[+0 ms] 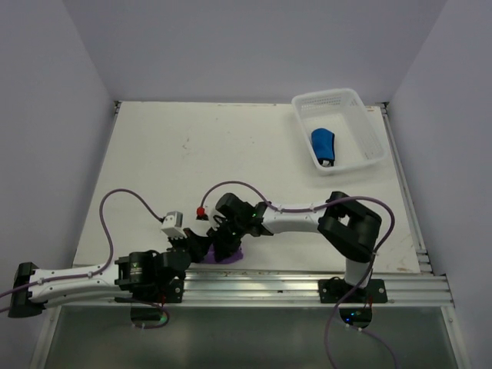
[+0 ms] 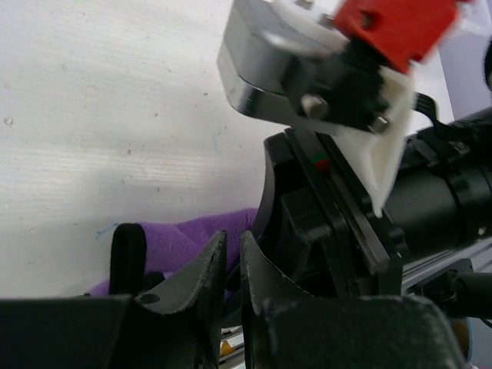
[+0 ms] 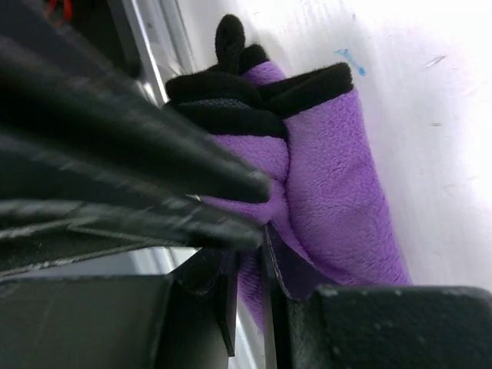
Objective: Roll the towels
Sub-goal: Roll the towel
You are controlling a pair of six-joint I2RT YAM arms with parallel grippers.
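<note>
I work with two arms and two sets of jaws, and there are two towels in front of me. One is the purple towel [image 1: 227,256], which lies bunched at the near edge of the desk [image 1: 231,154], just beyond the rail my bases are bolted to. The other is the blue towel [image 1: 324,146], rolled up and lying inside the one white basket [image 1: 330,96] at the far right corner, well apart from both of my arms.

My left arm [image 1: 77,277] reaches in from the left and my right arm [image 1: 292,223] folds across from the right. Both sets of jaws meet over the purple towel, almost touching each other.

My right jaws are clamped on the purple towel [image 3: 338,169]. From the right wrist, purple cloth fills the narrow slit between the two fingers, and the towel's darker hem [image 3: 254,92] curls in a heap beyond them.

My left jaws stand close together with only a thin slit between them. Their fingertips [image 2: 215,246] sit right at the edge of the purple towel [image 2: 184,234], but I cannot tell whether they pinch any cloth. One loop of the dark hem stands up just left of them. One red block [image 2: 392,31] on my right wrist hangs close above.
</note>
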